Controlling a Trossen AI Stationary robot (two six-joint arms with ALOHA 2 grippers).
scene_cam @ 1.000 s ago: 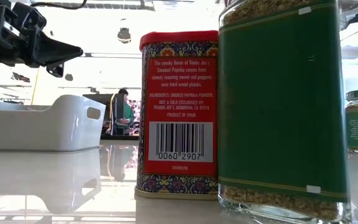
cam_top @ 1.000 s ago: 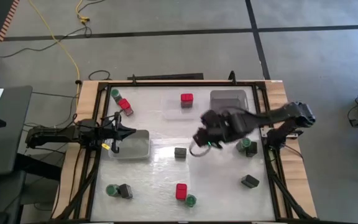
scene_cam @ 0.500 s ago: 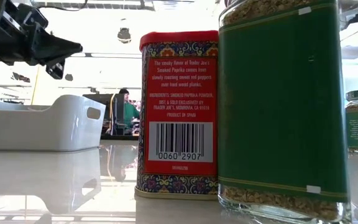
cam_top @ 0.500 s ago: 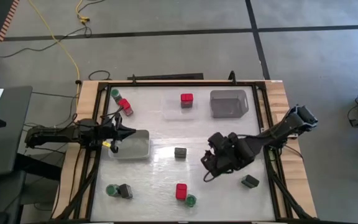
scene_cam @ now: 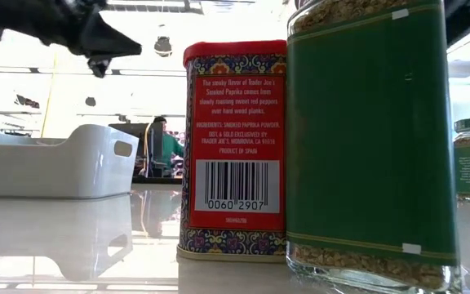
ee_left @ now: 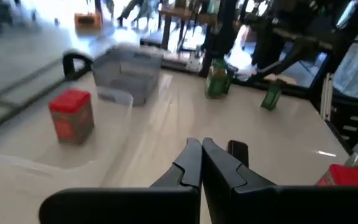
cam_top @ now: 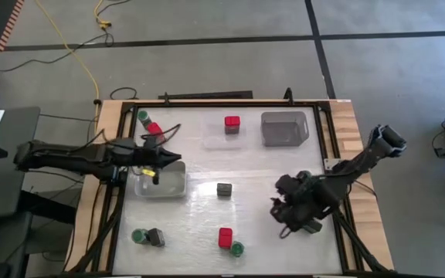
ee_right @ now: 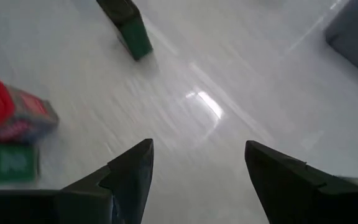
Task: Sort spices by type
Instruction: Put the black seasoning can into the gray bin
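Two grippers are over the table (cam_top: 207, 166). The right gripper (cam_top: 283, 222) hangs with its jaws apart and empty, near a dark tin (cam_top: 311, 225). The left gripper (cam_top: 174, 157), jaws pressed together, is above the clear tray (cam_top: 163, 185). Other spices lie scattered: a red tin (cam_top: 225, 236) just beside a green-lidded jar (cam_top: 237, 249).

Robotics lab: framed table (cam_top: 207, 166), cabled concrete floor (cam_top: 207, 23), workbenches behind.

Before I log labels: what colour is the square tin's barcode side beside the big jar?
Red, over a patterned base; clearest in the low view on the square tin.
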